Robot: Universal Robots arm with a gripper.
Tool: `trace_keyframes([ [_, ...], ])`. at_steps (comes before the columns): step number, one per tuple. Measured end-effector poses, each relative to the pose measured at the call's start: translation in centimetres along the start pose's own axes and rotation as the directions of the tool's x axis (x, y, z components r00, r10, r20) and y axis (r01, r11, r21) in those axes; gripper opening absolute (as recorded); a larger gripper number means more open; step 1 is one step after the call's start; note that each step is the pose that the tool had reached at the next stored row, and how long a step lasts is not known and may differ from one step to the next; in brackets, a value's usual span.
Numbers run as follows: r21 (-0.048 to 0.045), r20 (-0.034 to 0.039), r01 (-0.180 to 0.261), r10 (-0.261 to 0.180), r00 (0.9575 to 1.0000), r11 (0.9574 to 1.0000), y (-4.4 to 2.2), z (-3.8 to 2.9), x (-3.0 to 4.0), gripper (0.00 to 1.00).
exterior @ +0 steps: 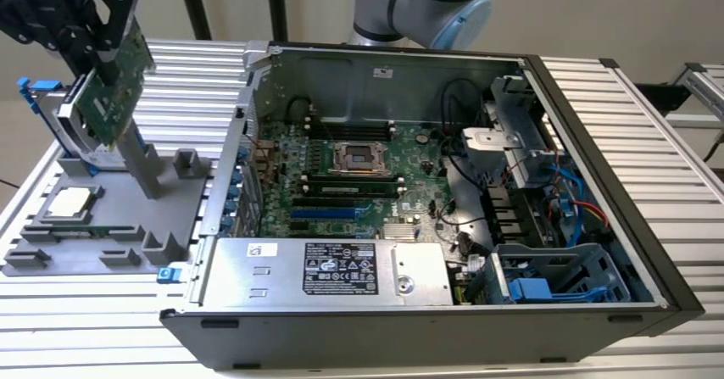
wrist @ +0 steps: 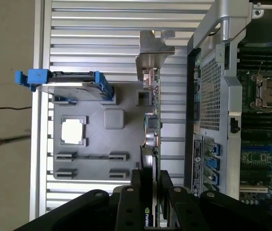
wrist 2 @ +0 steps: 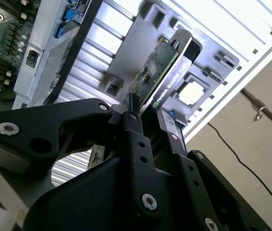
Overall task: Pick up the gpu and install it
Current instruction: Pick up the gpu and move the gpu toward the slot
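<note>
Card in hand beside the open computer case (exterior: 396,341): your gripper (exterior: 104,61) has its fingers (wrist 2: 135,126) pressed together on the gpu (exterior: 111,108), pinching the card near its middle across both faces. Both wrist views show the board edge-on, running out from between the black fingers. The gpu hangs tilted over the gray parts tray (exterior: 68,256), which lies just beside the case on the exterior view's left. Its silver bracket (wrist: 153,53) is at one end. Whether that end is fully clear of the tray cannot be told. On the tray, farther from the case than the card, sit a square CPU chip (exterior: 70,201) and a hard drive with blue clips (wrist: 71,86).

By the look of it, you are holding the card still over the tray. Keep the pinch firm and square, because a thin card held near its middle can still swing. Hold the card well above the case wall, and keep its long edge parallel to the slots on the motherboard (exterior: 339,184) inside the case.
</note>
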State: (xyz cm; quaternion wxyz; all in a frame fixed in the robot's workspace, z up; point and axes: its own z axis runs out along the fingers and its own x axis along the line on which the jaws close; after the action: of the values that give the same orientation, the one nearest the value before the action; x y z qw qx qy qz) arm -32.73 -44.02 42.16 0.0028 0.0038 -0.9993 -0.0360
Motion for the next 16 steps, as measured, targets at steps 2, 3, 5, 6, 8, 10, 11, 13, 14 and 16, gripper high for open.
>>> trace_keyframes([
  [2,-0.0001,0.0002,0.0,0.0,1.0,1.0,-0.01,0.0,-0.13,0.0],
  [3,-0.0002,0.0003,0.0,0.0,1.0,1.0,0.0,0.01,-0.22,0.0],
  [5,-0.0001,0.0002,0.0,0.0,1.0,1.0,-0.01,0.01,-0.4,0.0],
  [6,0.0,0.0003,0.0,0.0,1.0,1.0,-0.01,0.01,-0.5,0.0],
  [8,0.0001,0.0003,0.0,0.0,1.0,1.0,-0.01,0.01,-0.67,0.0],
  [10,0.0001,0.0003,0.0,0.0,1.0,1.0,-0.01,0.01,-0.8,0.0],
  [11,0.0001,0.0003,0.0,0.0,1.0,1.0,-0.01,0.01,-0.83,0.0],
  [13,0.0001,0.0003,0.0,0.0,1.0,1.0,-0.01,0.01,-0.85,0.0],
  [14,0.0001,0.0003,0.0,0.0,1.0,1.0,-0.01,0.01,-0.86,0.0],
  [16,0.0001,0.0003,0.0,0.0,1.0,1.0,-0.01,0.01,-0.88,0.0],
])
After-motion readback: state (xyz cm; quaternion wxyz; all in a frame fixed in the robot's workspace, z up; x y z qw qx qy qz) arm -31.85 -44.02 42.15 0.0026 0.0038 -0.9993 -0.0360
